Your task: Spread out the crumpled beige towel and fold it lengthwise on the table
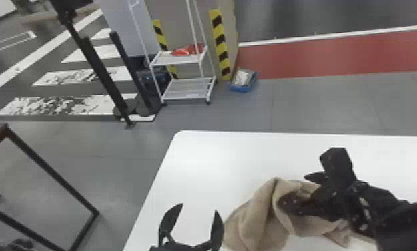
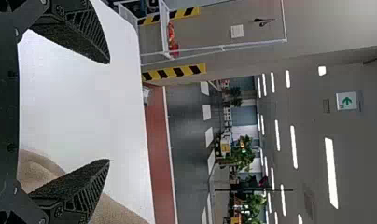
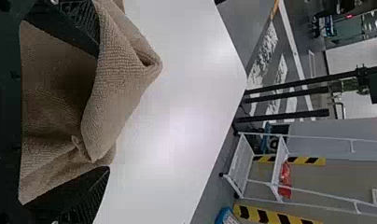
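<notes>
Right gripper point(image 1: 293, 189) around beige towel point(image 1: 259, 217), white table point(image 1: 204, 167)

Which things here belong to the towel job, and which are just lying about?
For the job:
beige towel, bunched up
white table under it
left pincer
right pincer, at the towel

Just lying about:
white wheeled rack
red item on its upper shelf
blue tray on the floor

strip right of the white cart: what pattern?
Strip: yellow with black slanted bands, best in head view.

Crumpled beige towel point(image 1: 262, 215), loosely folded over itself, bunched on the white table point(image 1: 197, 170)
</notes>
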